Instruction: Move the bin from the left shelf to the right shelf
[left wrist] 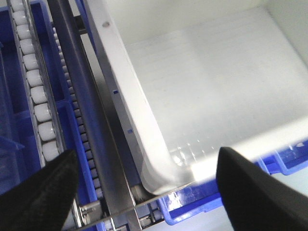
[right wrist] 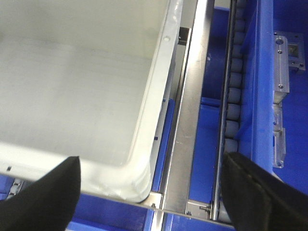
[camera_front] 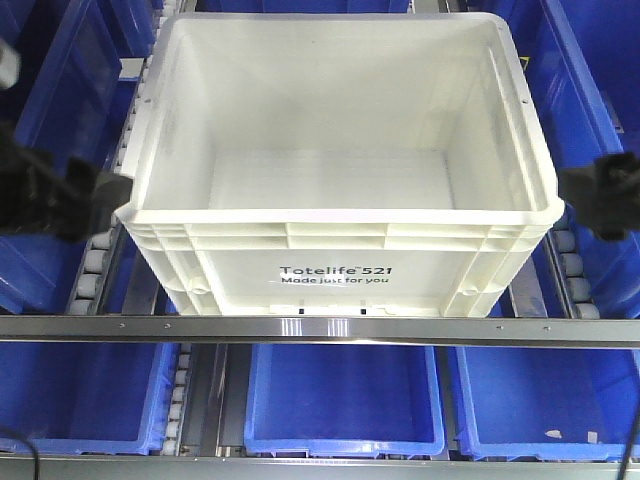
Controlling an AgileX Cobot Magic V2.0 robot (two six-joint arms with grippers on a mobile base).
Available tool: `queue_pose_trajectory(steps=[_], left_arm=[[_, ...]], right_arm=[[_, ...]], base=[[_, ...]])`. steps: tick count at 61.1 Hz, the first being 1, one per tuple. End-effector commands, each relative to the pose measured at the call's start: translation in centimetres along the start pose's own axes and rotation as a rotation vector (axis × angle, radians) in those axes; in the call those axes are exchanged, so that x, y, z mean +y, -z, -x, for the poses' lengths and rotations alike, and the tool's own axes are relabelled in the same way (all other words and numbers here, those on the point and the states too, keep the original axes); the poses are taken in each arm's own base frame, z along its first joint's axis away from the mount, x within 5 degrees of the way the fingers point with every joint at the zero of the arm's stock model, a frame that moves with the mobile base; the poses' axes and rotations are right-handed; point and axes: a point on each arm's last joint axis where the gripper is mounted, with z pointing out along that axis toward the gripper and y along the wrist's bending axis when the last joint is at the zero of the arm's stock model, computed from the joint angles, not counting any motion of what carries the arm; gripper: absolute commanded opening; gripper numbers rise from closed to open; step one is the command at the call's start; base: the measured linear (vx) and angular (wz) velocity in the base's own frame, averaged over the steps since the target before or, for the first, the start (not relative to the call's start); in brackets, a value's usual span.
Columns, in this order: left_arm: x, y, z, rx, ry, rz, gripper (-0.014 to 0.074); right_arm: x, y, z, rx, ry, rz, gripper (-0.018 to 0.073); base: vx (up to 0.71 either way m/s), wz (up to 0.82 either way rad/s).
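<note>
While the big white plastic bin [camera_front: 340, 180] sits on the grey metal roller shelf [camera_front: 320, 329], both black grippers have their fingers spread apart. Left gripper [camera_front: 105, 190] is at nine o'clock by the rim, right gripper [camera_front: 580, 185] at three o'clock.

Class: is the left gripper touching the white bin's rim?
Cannot tell. In the front view the left gripper meets the bin rim's edge, but its wrist view shows spread fingers straddling the corner.

Both arms end in matte black, wedge-shaped gripper fingers [left wrist: 45, 192].
</note>
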Motion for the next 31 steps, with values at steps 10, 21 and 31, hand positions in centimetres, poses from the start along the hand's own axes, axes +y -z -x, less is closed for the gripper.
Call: queue_pose_trajectory(steps=[10,21,31], left_arm=[[-0.2,4.9,-3.9,-0.116,0.023,-0.035,0.0563],[-0.2,6.9,-7.4,-0.145,0.021,-0.04,0.0563],[-0.1,7.6,-9.6,-0.159,0.018,-0.04,0.0552]], right_arm=[[-0.2,3.5,-3.7,-0.056,0.061,0.032,0.0586],[-0.4,4.3,-7.1,-0.018,0.057,0.041,0.0586],[-0.5,4.4,-9.1,-0.012,0.068,0.039,0.0569]], base=[[0.0,0.0],[0.0,0.0],[0.0,0.0]])
